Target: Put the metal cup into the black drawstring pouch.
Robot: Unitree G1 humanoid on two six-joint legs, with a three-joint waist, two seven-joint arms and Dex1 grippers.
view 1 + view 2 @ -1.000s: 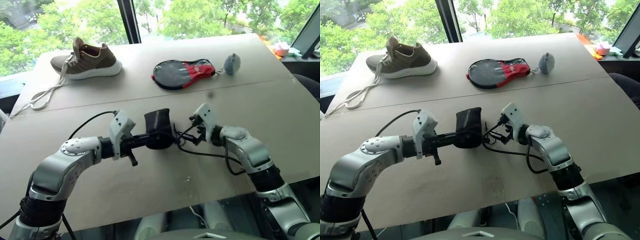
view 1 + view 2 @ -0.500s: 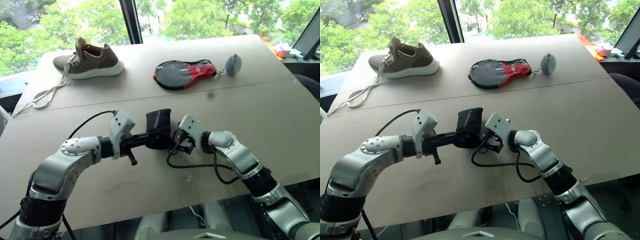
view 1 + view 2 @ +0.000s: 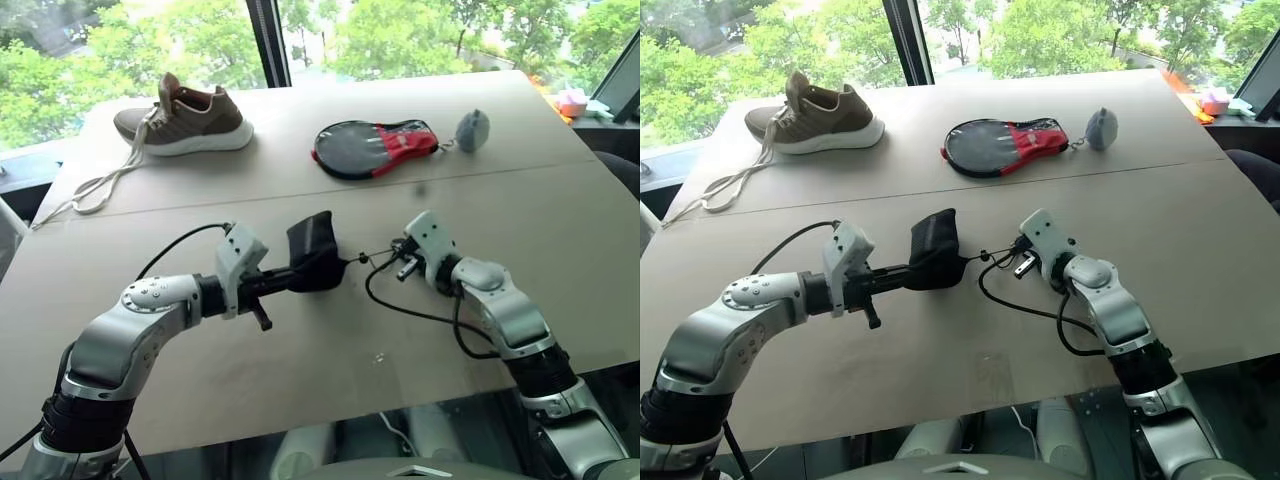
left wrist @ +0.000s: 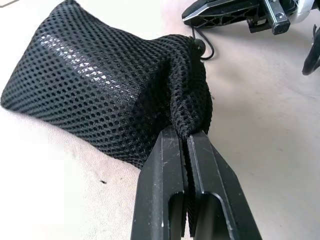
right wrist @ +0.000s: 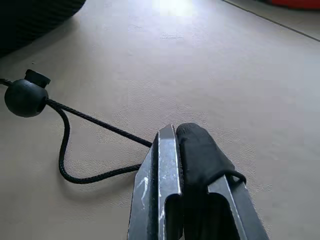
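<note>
Lying on the far counter [image 3: 560,230] are a brown sneaker [image 3: 185,116], a black-and-red paddle case [image 3: 372,148] and a grey ball [image 3: 472,129]. Left jaws clamp the black drawstring pouch [image 4: 110,95]; right jaws pinch its cord [image 5: 95,122].

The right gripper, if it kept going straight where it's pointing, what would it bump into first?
Most likely the table top. The right gripper, shut on the drawstring cord, points down and forward at bare table, wide of the pouch, which the left gripper holds. The cord's round toggle lies to the left of that line, though depth is unclear.
</note>
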